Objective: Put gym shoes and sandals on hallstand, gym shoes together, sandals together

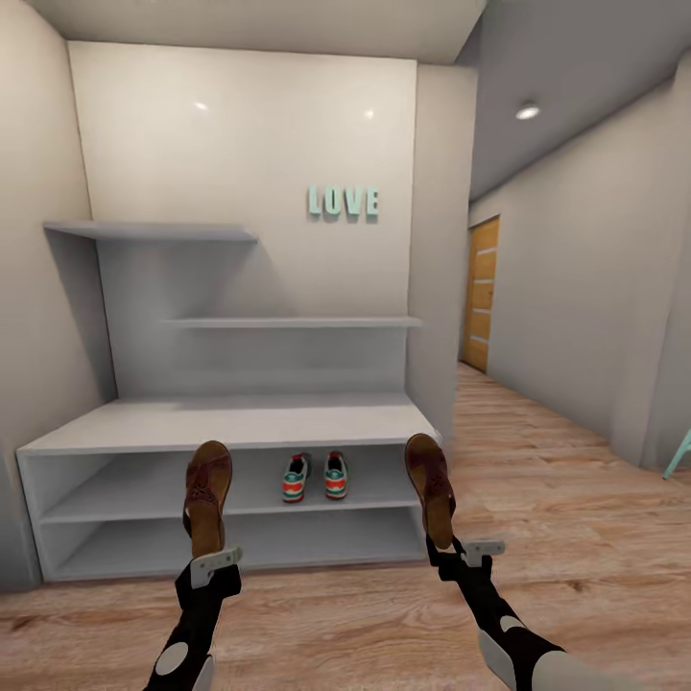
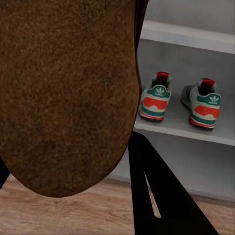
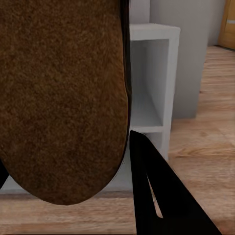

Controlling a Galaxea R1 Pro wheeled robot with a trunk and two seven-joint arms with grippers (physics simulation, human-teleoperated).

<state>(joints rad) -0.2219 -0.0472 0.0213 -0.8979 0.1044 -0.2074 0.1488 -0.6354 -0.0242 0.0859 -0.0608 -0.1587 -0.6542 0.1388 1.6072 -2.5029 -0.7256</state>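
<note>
Both gym shoes (image 1: 315,477) (image 2: 179,101) stand side by side, heels out, on the upper shelf of the light-grey hallstand (image 1: 240,423). My left gripper (image 1: 204,537) is shut on one brown sandal (image 1: 207,494) (image 2: 68,93), held upright in front of the rack's left half. At the rack's right end, my right gripper (image 1: 443,549) is shut on the other sandal (image 1: 430,487) (image 3: 63,98), also upright. Each sandal's sole covers most of its wrist view, with a black finger (image 2: 156,196) (image 3: 156,196) beside it.
The corridor floor (image 1: 557,537) of wood planks runs from the rack toward an orange door (image 1: 482,293) at the back right. Stepped wall shelves (image 1: 288,322) and a "LOVE" sign (image 1: 344,202) hang above the rack. A teal object (image 1: 679,456) shows at the right edge.
</note>
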